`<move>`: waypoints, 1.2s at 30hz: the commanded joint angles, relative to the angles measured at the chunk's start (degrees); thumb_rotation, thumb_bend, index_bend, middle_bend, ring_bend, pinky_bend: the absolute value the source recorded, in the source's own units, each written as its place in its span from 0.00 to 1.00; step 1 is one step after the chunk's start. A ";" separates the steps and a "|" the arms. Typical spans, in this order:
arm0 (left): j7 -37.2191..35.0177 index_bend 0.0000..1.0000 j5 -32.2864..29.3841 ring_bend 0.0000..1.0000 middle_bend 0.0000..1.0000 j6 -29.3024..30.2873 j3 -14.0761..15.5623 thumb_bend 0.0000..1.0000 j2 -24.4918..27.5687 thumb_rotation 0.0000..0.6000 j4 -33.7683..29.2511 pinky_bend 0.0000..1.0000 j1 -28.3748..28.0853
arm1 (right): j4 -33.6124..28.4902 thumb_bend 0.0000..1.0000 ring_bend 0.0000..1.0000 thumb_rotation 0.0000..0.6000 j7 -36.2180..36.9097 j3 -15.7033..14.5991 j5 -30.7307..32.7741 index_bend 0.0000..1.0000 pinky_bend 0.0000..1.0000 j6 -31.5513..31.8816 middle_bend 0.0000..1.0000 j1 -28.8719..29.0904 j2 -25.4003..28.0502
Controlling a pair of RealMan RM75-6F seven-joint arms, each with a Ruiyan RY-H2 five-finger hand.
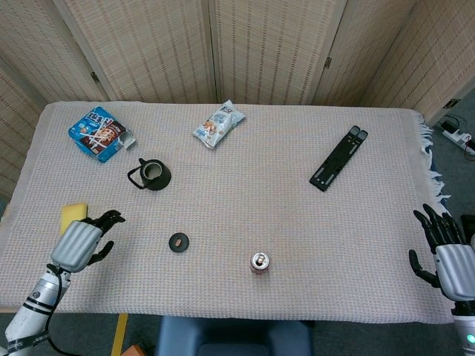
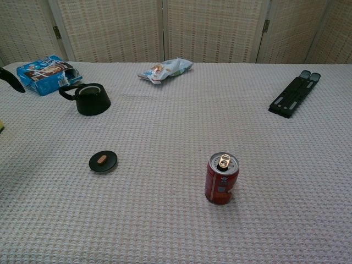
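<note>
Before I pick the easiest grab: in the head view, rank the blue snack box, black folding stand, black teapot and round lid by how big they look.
1. Black folding stand and blue snack box: alike in area, not ranked.
2. Black teapot.
3. Round lid.

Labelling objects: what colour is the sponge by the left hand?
Yellow; the sponge shows best in the head view.
</note>
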 commanded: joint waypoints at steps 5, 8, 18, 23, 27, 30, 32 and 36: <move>-0.61 0.27 3.97 0.63 0.23 -8.57 1.89 0.27 -2.14 1.00 2.36 0.68 -7.22 | -0.01 0.52 0.09 1.00 0.04 0.04 0.01 0.00 0.00 -0.54 0.03 0.26 0.04; -0.11 0.26 4.69 0.65 0.23 -11.25 2.46 0.27 -3.52 1.00 3.22 0.69 -9.40 | 0.24 0.52 0.09 1.00 0.35 0.02 -0.10 0.00 0.00 -0.84 0.03 0.45 -0.09; 3.04 0.22 0.29 0.68 0.23 -16.87 2.25 0.27 -8.88 1.00 6.78 0.71 -13.11 | 1.35 0.52 0.09 1.00 1.54 -0.05 -0.14 0.00 0.00 -0.88 0.03 0.43 -0.56; 5.65 0.21 -2.06 0.69 0.22 -18.92 1.61 0.27 -11.47 1.00 8.36 0.71 -14.86 | 1.49 0.52 0.09 1.00 1.61 -0.05 -0.32 0.00 0.00 -0.88 0.03 0.53 -0.63; 7.77 0.18 -3.24 0.69 0.19 -20.17 1.29 0.27 -13.29 1.00 8.84 0.72 -16.28 | 1.65 0.52 0.09 1.00 1.78 -0.09 0.05 0.00 0.00 -1.19 0.03 0.49 -0.71; 9.56 0.18 -3.51 0.70 0.19 -20.31 1.23 0.25 -14.96 1.00 9.60 0.73 -17.12 | 1.86 0.52 0.09 1.00 1.96 -0.10 0.28 0.00 0.00 -1.27 0.03 0.41 -0.77; 10.23 0.18 -3.79 0.71 0.19 -20.52 1.25 0.25 -16.11 1.00 10.16 0.73 -17.67 | 1.99 0.52 0.09 1.00 2.11 -0.10 0.43 0.00 0.00 -1.28 0.03 0.34 -0.79; 12.14 0.19 -4.57 0.71 0.19 -20.98 1.30 0.25 -18.02 1.00 11.63 0.73 -18.55 | 2.30 0.52 0.09 1.00 2.37 -0.13 0.64 0.00 0.00 -1.41 0.03 0.26 -0.89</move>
